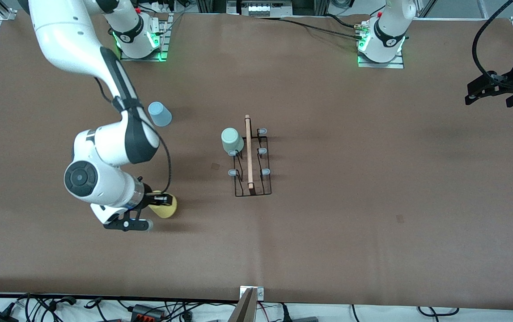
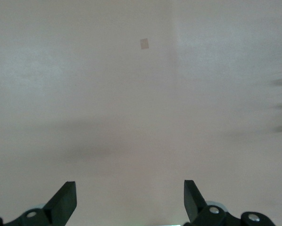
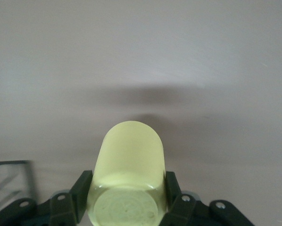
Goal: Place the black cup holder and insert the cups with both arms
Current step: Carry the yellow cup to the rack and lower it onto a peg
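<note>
We had the black cup holder (image 1: 252, 161) standing on the tabletop (image 1: 372, 179), the pale green cup (image 1: 231, 140) already on a peg. Our right claw (image 3: 129, 197) gripped the yellow cup (image 3: 129, 181); the light blue cup (image 1: 159, 114) waited loose. Our left claw (image 2: 130, 200) hung released, waiting.

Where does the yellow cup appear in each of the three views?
Front view: the yellow cup is in the right hand, toward the right arm's end of the table.
Left wrist view: not in it; only the open left hand over bare table.
Right wrist view: low in the middle, between the fingers.
Shared landmark: the black cup holder.
</note>
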Controlling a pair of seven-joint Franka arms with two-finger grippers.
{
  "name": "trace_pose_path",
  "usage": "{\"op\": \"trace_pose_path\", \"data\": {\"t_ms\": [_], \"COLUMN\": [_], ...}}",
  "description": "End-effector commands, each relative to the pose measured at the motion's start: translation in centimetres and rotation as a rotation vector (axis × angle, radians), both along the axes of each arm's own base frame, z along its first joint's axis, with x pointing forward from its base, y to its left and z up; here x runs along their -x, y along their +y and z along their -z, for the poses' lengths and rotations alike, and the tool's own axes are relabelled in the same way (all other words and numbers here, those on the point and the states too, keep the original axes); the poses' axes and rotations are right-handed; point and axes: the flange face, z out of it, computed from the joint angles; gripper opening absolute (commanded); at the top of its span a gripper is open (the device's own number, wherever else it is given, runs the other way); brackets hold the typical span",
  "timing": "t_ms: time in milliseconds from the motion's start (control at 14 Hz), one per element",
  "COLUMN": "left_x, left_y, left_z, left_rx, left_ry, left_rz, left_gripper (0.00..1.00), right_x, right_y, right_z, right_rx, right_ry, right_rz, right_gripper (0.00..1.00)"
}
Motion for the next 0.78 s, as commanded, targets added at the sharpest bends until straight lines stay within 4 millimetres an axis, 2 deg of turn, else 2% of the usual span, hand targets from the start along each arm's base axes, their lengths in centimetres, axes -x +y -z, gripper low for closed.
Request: {"op": "trace_pose_path", "data": {"t_ms": [0,71,214,356,498,641,712], "left_x": [0.4,0.4,0.4,0.4,0.4,0.4,0.4], "left_y": [0.1,0.1,0.1,0.1,0.1,0.1,0.1], "left_z": [-0.5,-0.5,-0.5,-0.5,-0.5,-0.5,-0.5], "left_rx": [0.030,0.030,0.030,0.030,0.030,0.030,0.030], "left_ry": [0.001,0.001,0.001,0.001,0.001,0.001,0.001], "left_rz": [0.015,0.017,0.017,0.017,0.017,0.017,0.017], "left_gripper": [1.00,1.00,1.00,1.00,1.00,1.00,1.00], "right_x": [1.4,2.1,3.2,4.6,5.3,5.6,6.3], "right_y": [5.1,6.6,8.7,11.4,12.9,13.3,14.4], "right_z": [-1.7,-1.7,-3.3,-3.5,-3.7,-3.3,-3.0], "right_rx": [-0.056,-0.070,-0.105,-0.127,-0.143,-0.142,-0.139], "right_ry": [0.013,0.029,0.040,0.061,0.069,0.080,0.089], "right_rz": [-0.012,-0.012,0.026,0.049,0.064,0.063,0.047], "right_gripper": [0.17,0.17,0.17,0.17,0.17,0.17,0.17]}}
